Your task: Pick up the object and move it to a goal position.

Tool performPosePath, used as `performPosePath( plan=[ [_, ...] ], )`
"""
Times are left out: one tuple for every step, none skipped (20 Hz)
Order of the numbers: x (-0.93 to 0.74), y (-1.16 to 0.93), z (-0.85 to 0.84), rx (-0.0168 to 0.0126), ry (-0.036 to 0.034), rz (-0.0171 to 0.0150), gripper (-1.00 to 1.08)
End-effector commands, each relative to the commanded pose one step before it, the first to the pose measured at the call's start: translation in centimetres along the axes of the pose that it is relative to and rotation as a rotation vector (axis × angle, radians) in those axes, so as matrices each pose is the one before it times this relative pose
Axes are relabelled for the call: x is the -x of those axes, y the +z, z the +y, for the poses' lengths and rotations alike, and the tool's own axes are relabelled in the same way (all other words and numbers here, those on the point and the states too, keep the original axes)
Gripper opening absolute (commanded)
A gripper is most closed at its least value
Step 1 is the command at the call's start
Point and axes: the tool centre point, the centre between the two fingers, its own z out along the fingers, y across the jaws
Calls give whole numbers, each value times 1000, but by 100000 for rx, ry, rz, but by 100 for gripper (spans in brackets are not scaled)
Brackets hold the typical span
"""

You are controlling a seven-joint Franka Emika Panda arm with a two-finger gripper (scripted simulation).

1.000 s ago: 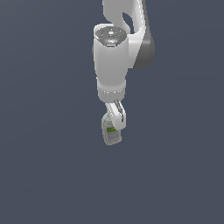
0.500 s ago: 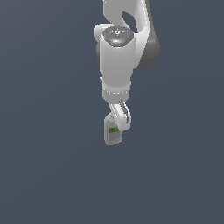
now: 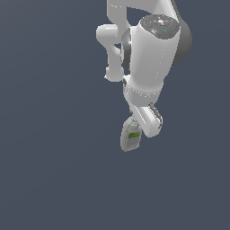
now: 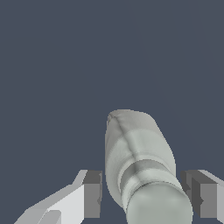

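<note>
Bottle between the claw's fingers, grip unconfirmed

The claw [image 4: 142, 199] straddles the bottle [image 4: 140, 166], one dark pad [image 4: 92, 194] on each flank and the cap nearest the wrist; in the wrist view a sliver of background shows between each pad and the bottle, so I cannot tell whether the claw is clamped on it or merely around it; in the exterior view the bottle [image 3: 130, 137] hangs below the arm [image 3: 150, 58], its green-and-white label facing out, in full view; no goal marker shows; the risk, as I judge it, is a slip: the rounded body offers little flat contact, so a loose or off-centre hold could let it twist or drop during transport.
</note>
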Motion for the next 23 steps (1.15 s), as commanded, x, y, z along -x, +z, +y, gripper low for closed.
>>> performPosePath(
  plan=[
    [1706, -1607, -1523, -1300, -8, 237, -100],
    [680, -343, -537, 0, 0, 0, -100],
    [621, -290, -529, 51, 24, -40, -100],
    [615, -312, -495, 0, 0, 0, -100],
    [561, -286, -456, 0, 0, 0, -100],
    [507, -260, -416, 0, 0, 0, -100],
    [457, -236, -380, 0, 0, 0, -100],
    [411, -213, -346, 0, 0, 0, -100],
    [369, -192, -314, 0, 0, 0, -100],
    [331, -174, -285, 0, 0, 0, -100],
    [296, -156, -258, 0, 0, 0, -100],
    [275, -92, -253, 66, -20, -5, -100],
    [231, -124, -207, 0, 0, 0, -100],
    [201, -109, -183, 0, 0, 0, -100],
    [173, -94, -161, 0, 0, 0, -100],
    [146, -81, -139, 0, 0, 0, -100],
    [121, -68, -119, 0, 0, 0, -100],
    [97, -56, -99, 0, 0, 0, -100],
    [76, -45, -80, 0, 0, 0, -100],
    [56, -34, -61, 0, 0, 0, -100],
    [38, -24, -43, 0, 0, 0, -100],
    [22, -14, -25, 0, 0, 0, -100],
    [7, -4, -8, 0, 0, 0, -100]
  ],
)
